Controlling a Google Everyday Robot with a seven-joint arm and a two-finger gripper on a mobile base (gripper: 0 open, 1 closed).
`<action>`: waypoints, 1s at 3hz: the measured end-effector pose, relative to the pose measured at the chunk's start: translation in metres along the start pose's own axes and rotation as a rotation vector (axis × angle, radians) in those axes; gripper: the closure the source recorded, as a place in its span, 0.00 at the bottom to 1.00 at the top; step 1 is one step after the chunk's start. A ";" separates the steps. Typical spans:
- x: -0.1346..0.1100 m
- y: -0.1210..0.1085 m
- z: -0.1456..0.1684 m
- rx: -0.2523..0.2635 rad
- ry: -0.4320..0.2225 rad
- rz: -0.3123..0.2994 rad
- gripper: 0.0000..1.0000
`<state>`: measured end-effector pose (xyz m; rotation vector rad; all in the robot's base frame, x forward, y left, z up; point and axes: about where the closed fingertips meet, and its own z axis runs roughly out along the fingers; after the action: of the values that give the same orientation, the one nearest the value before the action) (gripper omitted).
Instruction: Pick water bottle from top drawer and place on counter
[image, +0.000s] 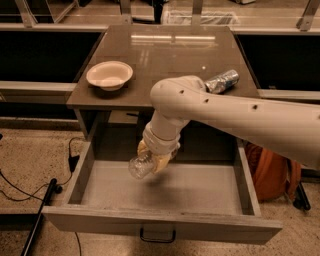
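My gripper (150, 161) hangs in the open top drawer (160, 222), shut on the clear crinkled water bottle (138, 166). The bottle is lifted off the drawer floor and tilts down to the left, its body sticking out past the yellowish fingers (161, 161). The white arm reaches in from the right and crosses the front edge of the counter (165, 55). The drawer's dark pull handle (157, 235) shows on the front panel.
On the counter stand a white bowl (109, 75) at the front left and a crushed silver-blue can (222, 81) at the right, partly behind the arm. Black cables and a dark pole (40, 210) lie on the floor at the left. An orange bag (272, 172) sits at the right.
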<state>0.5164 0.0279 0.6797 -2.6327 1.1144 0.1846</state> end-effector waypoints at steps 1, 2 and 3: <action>-0.001 0.016 -0.086 0.158 0.078 0.027 1.00; -0.003 0.012 -0.165 0.271 0.209 -0.015 1.00; -0.004 -0.016 -0.212 0.310 0.341 -0.136 1.00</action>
<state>0.5271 -0.0224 0.8863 -2.4971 0.9604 -0.4451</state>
